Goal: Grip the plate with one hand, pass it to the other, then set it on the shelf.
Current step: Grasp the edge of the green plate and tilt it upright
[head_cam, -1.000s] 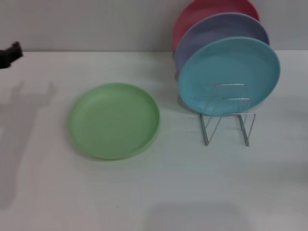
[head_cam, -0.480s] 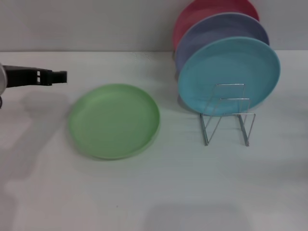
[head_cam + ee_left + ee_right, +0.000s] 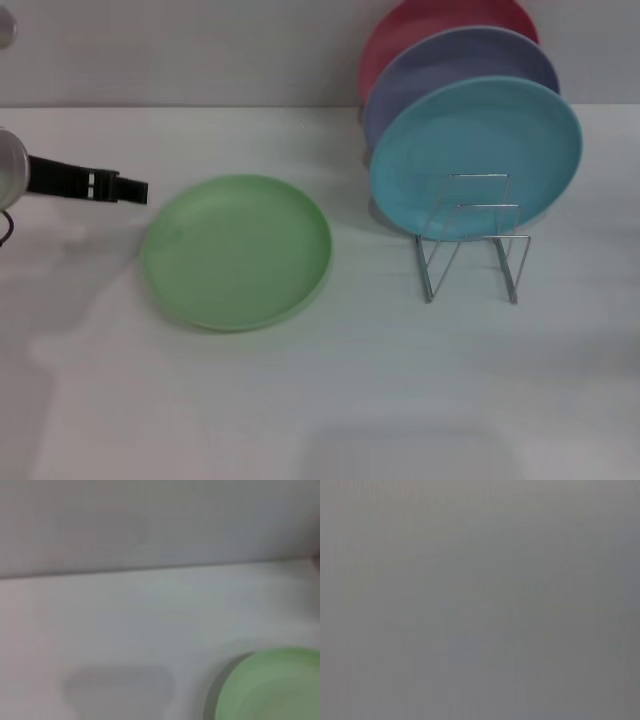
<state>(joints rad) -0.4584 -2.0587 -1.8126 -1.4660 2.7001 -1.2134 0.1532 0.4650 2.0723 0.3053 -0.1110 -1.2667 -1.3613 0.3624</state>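
Plainly, nothing is gripped yet — the green plate (image 3: pixel 237 251) lies flat on the table (image 3: pixel 320 400), well apart from the wire shelf (image 3: pixel 472 240). The left gripper (image 3: pixel 135 190) hangs just beside the plate's rim; whether its fingers are parted I cannot tell. Grasp, handover and racking all remain.

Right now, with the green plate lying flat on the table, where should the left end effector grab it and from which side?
Probably the raised rim on the robot's left edge of the round light green plastic plate. It lies flat, so only the rim offers a pinch. The black left end effector already sits just off that edge, so come in sideways and low, one finger under the rim, one over.
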